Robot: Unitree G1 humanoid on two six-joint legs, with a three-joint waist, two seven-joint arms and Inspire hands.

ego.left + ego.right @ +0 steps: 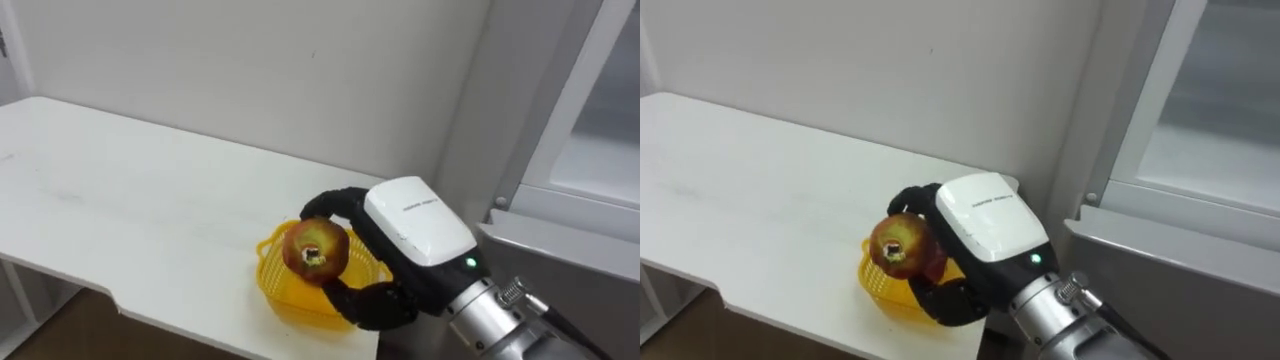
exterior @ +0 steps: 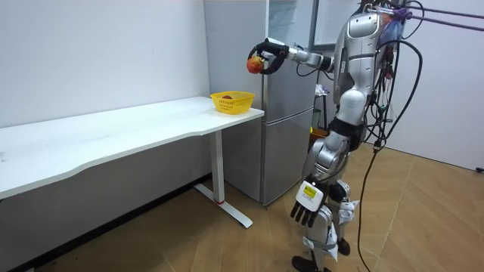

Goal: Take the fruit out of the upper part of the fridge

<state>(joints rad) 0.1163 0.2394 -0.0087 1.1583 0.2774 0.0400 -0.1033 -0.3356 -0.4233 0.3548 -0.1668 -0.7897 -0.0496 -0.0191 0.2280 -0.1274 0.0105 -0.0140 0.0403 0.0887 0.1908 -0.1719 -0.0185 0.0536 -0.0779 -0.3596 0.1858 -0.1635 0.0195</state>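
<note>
Red apple (image 1: 316,250) is clasped in the right hand's (image 1: 418,228) curled fingers, above the basket (image 1: 272,283) and slightly fridge-side (image 2: 287,143) of it. The left hand (image 2: 306,205) hangs slack, far below.

The right hand (image 1: 415,232), fingers (image 1: 335,199) curled round a red-yellow apple (image 1: 316,250), holds it above the yellow basket (image 1: 272,282) at the worktop (image 1: 120,200) edge.
</note>
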